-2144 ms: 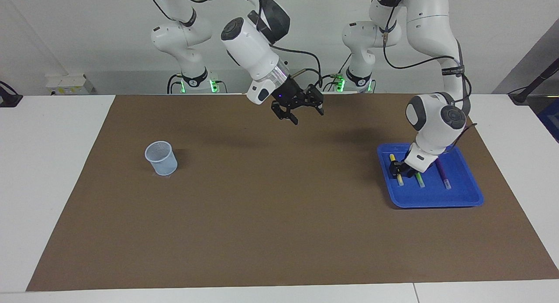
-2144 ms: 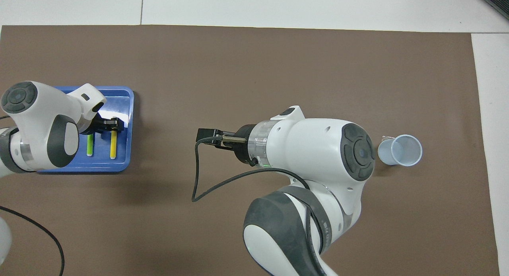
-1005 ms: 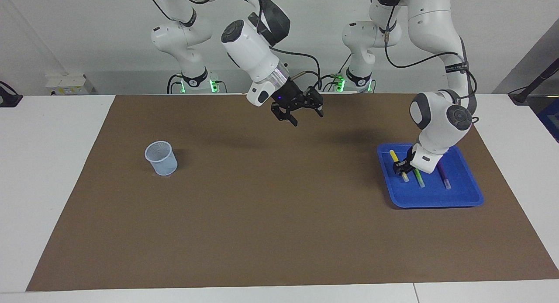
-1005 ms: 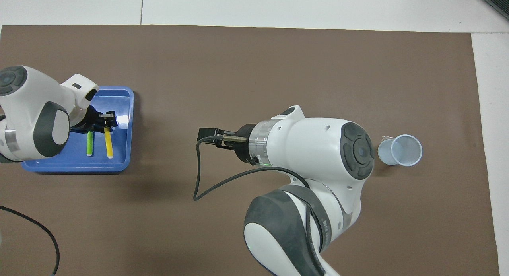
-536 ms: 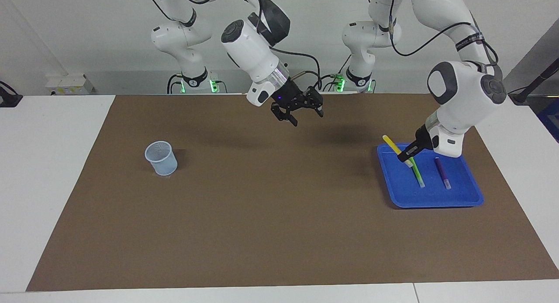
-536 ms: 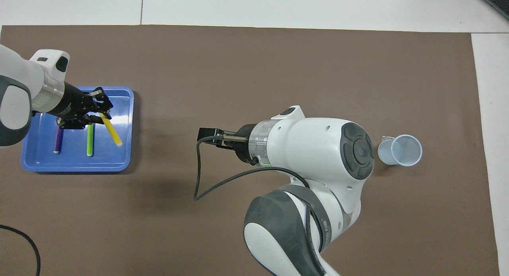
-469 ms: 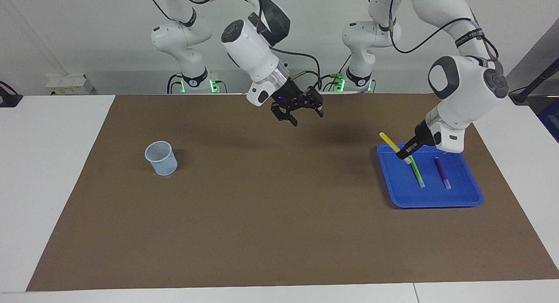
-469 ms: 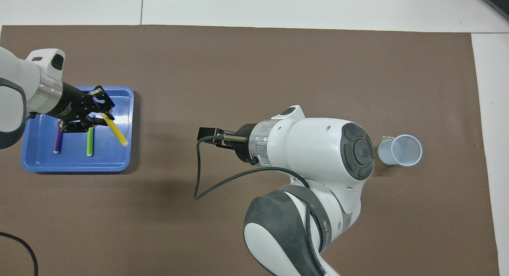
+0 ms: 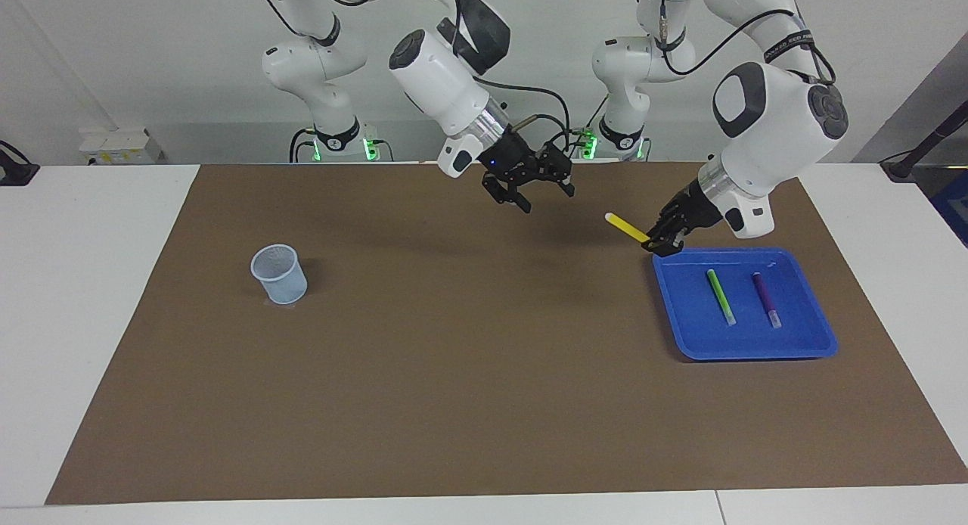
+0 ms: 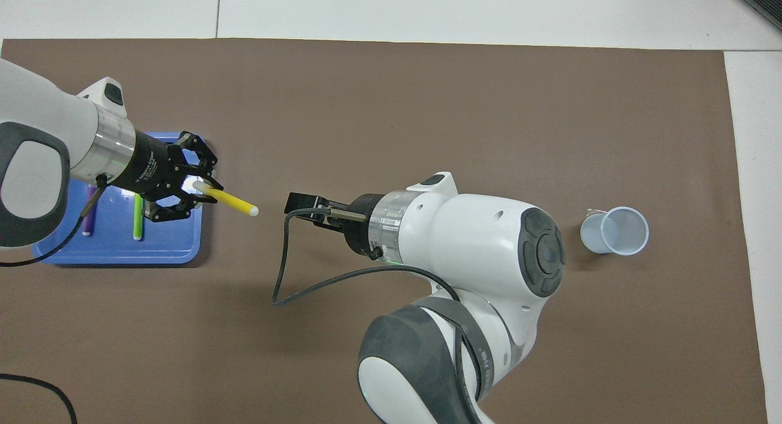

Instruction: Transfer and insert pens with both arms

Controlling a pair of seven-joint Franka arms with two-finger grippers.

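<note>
Change: left gripper has lifted the yellow pen off the blue tray, clamped by 1 end, now over the mat.
Right gripper: jaws wide, empty, waiting mid-table.
Remaining: 2 pens in tray.
Meaning: handover next; cup awaits.

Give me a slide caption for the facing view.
Left gripper carries yellow pen from blue tray toward open right gripper.

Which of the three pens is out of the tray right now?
The yellow pen: the left pincer is shut on it, above the mat. The lime green pen and purple pen lie in the blue tray.
</note>
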